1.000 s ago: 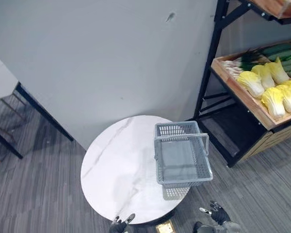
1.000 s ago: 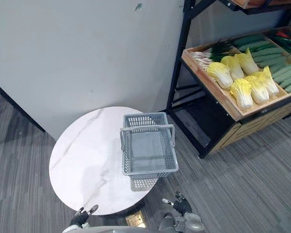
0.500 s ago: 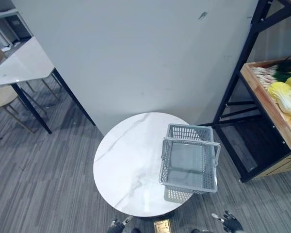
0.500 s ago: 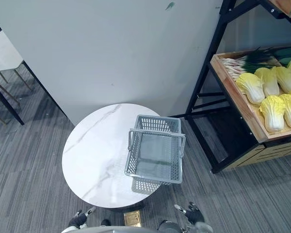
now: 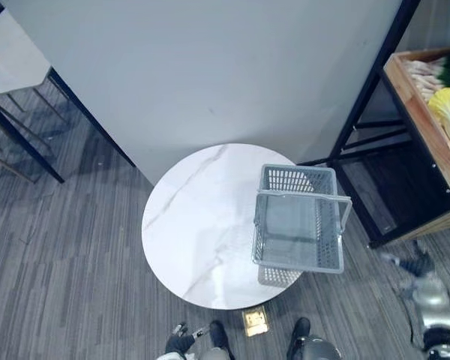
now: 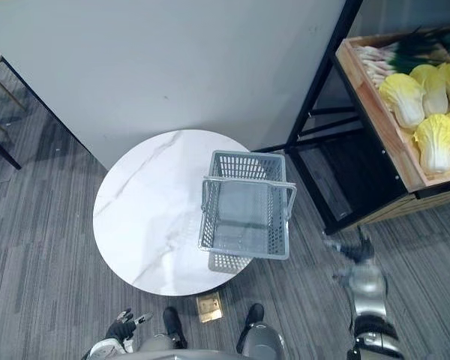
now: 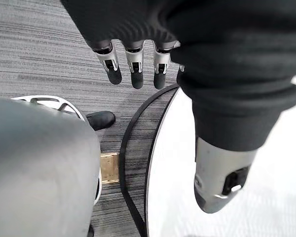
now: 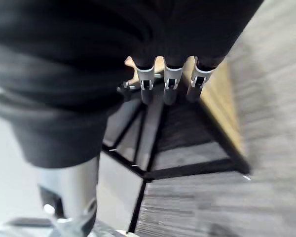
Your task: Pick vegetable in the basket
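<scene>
**Striped grey floor (image 6: pixel 45 247), right hand (image 6: pixel 356 252) nearer the shelf (image 6: pixel 386 133)**

The left hand (image 6: pixel 122 328) is hanging low, fingers straight, holding nothing. The right hand, fingers straight and empty too, is hovering near the empty basket (image 6: pixel 244 163) sitting on the round table (image 6: pixel 150 217). The cabbages (image 6: pixel 405 97) are lying farther ahead and to its right, on the shelf.

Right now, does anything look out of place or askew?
The grey basket sits skewed at the rim of the round table, apparently overhanging toward the shelf. It is empty; nothing looks spilled.
</scene>
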`<state>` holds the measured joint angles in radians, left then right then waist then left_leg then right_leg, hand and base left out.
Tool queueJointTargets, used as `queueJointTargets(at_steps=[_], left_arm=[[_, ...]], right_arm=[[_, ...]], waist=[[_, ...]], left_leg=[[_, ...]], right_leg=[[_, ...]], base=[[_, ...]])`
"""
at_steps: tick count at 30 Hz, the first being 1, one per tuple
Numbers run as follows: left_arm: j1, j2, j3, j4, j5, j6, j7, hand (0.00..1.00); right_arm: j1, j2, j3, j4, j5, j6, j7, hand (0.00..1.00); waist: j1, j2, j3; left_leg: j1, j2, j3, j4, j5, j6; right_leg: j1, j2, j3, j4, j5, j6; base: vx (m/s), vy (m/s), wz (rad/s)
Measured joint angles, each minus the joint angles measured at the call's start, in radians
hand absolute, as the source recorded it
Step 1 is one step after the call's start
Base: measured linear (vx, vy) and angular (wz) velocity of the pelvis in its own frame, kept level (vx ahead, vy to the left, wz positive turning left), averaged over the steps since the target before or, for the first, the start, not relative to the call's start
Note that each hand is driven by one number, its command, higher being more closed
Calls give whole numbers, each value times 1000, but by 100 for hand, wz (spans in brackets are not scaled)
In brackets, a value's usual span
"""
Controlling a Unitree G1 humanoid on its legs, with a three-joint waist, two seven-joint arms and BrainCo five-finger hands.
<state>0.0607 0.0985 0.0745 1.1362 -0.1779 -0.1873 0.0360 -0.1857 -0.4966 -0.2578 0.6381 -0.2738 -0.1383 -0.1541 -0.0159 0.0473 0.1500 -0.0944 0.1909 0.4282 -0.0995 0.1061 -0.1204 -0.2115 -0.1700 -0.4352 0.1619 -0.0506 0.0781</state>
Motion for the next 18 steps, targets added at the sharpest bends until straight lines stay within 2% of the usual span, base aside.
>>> queueJointTargets(at_steps=[3,9,13,18], left_arm=[[-2,13,-16,-4,-5,0,0,0],[-3,27,-31,-34,-6,1,0,0],[-13,28,-31,-34,-6,2,0,0],[-23,32,-29,-41,-5,3,0,0]], right_arm=[[-31,-79,62,-151,-88,-5,-10,0],[-133,-187,188,-286,-195,-21,4,0],[-178,-206,273,-323,-206,-51,34,0],[-247,-214,352,-339,-206,-53,65,0]], waist=[[-2,0,15],[0,-11,53],[12,-13,65],[22,-15,99]], left_leg=[[-23,-3,-13,4,2,3],[-26,-21,-61,4,4,5],[-26,-31,-83,4,5,6],[-32,-33,-105,4,7,10]], right_leg=[[-20,7,7,4,15,-11],[-18,-3,45,1,20,-8],[-4,-7,45,-22,33,2],[-4,-8,44,-28,44,6]], base=[[99,-11,4],[55,23,9],[-4,23,6],[-43,10,4]])
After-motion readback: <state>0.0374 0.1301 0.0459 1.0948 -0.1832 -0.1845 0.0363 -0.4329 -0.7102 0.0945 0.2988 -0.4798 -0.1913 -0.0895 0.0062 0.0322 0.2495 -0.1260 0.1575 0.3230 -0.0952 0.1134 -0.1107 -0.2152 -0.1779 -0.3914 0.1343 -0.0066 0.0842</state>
